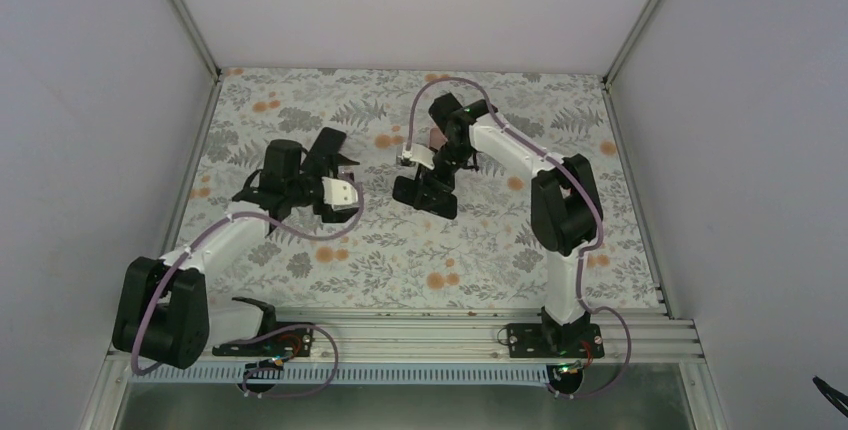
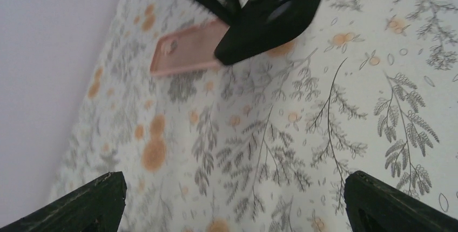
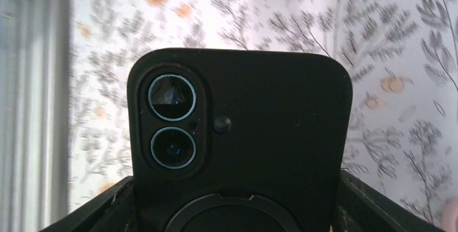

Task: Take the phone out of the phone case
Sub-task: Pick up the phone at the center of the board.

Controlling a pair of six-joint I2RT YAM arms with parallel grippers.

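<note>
**Describer:** Black fingers (image 3: 102,205) of the right gripper (image 3: 237,210) rise from the bottom corners of its wrist view. They press against the two long edges of the phone (image 3: 270,124), a black slab with twin lenses (image 3: 173,121) stacked at one corner and a ring (image 3: 232,216) on its back. The hold sits low on the phone, clear of the lenses.

**Reader:** Where is the phone case (image 2: 183,54)?

**Describer:** I cannot say for sure. The phone, held up in the right gripper, hangs in front of a pale pink thing on the table and hides one end. Whether the phone is out of its case or still in it, I cannot tell.

**Reader:** And the left gripper (image 2: 237,194)?

**Describer:** Spread wide and holding nothing. Its fingertips (image 2: 102,199) show in the lower corners of its own view, above bare cover.

**Reader:** How would these things handle?

**Describer:** Going by looks alone, the case is light, thin-walled and probably rubbery, so it would flex under a squeeze. It offers mainly its outer edges to hold — along a long side, or at the corner by the camera cut-out (image 2: 168,48). The phone is stiff, heavier and smooth-sided. Its glass lenses are the fragile part, so the side edges are the sensible place to grip.
</note>
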